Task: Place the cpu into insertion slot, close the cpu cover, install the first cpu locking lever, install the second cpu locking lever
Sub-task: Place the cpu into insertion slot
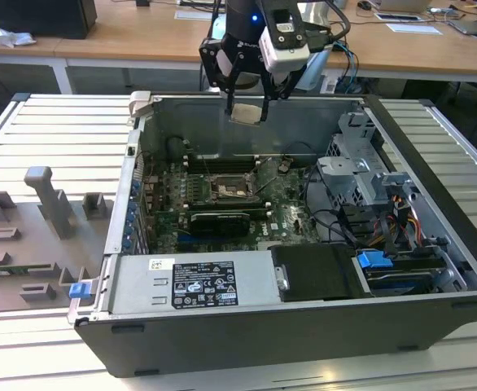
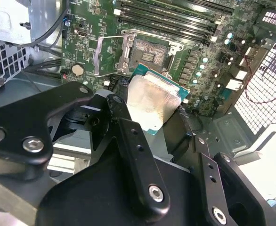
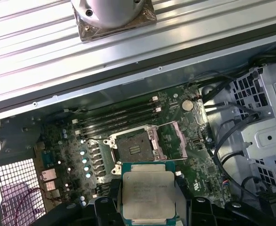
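Your hand (image 1: 247, 108) pinches the cpu (image 2: 150, 106); the insertion slot (image 3: 133, 149) lies uncovered, well below the hand.

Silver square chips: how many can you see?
1. The cpu is held in the gripper, up in the air, not in the empty insertion slot below. More could be hidden elsewhere.

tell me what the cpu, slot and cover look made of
cpu: pale silvery metal lid with a dull, slightly smeared sheen, on a green edge that looks like circuit laminate.
slot: dark matte centre, probably plastic, inside a shiny silvery metal rim.
cover: thin sheet metal by the look of it, catching bright glare, open beside the slot.
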Motion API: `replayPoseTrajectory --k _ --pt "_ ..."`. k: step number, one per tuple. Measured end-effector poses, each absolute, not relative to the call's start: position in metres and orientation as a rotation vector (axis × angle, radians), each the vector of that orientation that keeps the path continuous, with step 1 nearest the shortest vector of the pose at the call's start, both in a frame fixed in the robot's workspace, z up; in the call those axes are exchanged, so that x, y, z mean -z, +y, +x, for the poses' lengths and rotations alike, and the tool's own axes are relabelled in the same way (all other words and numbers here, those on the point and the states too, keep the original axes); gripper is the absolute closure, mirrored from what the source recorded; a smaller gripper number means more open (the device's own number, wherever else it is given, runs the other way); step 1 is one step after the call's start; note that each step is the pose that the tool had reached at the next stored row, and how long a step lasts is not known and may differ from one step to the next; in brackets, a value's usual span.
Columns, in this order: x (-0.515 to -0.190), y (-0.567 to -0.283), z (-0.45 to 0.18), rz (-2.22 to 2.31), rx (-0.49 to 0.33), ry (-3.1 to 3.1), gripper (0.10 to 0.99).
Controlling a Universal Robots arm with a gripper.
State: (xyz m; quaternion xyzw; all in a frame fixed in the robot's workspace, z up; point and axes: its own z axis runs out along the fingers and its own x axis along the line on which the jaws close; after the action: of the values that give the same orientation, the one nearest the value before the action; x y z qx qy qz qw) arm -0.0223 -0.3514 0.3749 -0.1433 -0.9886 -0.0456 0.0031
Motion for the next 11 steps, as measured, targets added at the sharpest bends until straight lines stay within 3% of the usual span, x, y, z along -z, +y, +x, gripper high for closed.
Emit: replayPoseTrajectory --k 11 --pt "-0.3749 -0.3514 -0.0223 -0.528 0.141 -3.09 0.545"
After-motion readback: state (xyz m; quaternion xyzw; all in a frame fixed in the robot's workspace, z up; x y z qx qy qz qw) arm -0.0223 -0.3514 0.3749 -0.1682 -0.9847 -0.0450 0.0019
